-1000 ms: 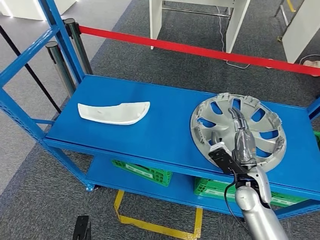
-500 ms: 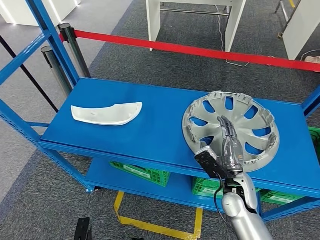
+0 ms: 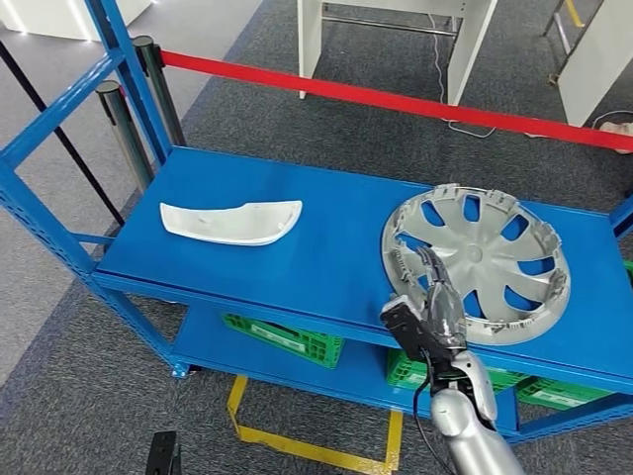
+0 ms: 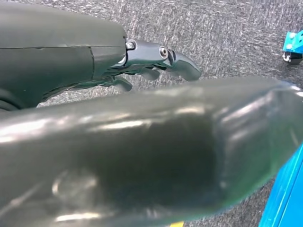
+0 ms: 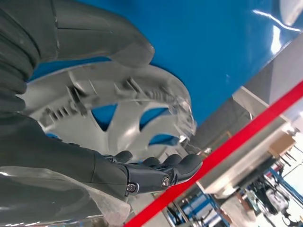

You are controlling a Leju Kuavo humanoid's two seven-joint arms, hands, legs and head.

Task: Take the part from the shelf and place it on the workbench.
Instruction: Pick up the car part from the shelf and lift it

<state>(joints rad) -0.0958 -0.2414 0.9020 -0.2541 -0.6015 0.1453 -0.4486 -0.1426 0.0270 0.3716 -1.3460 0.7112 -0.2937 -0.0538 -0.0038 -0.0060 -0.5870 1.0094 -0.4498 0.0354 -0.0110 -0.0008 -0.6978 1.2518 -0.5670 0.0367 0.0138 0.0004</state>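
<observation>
I see the right robot hand (image 3: 440,309) open, its fingers close together, holding nothing, over the near-left rim of the wheel cover (image 3: 478,259) lying flat at the shelf (image 3: 336,247) top's right end.

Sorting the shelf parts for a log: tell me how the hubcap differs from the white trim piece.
The hubcap is round and silver-grey with cut-out spokes; the trim piece is long, narrow, curved and white. The hubcap covers more of the shelf than the trim piece. The right hand reaches over the hubcap's near rim, while the trim piece lies apart, toward the other end. Both lie flat on the same blue shelf.
</observation>
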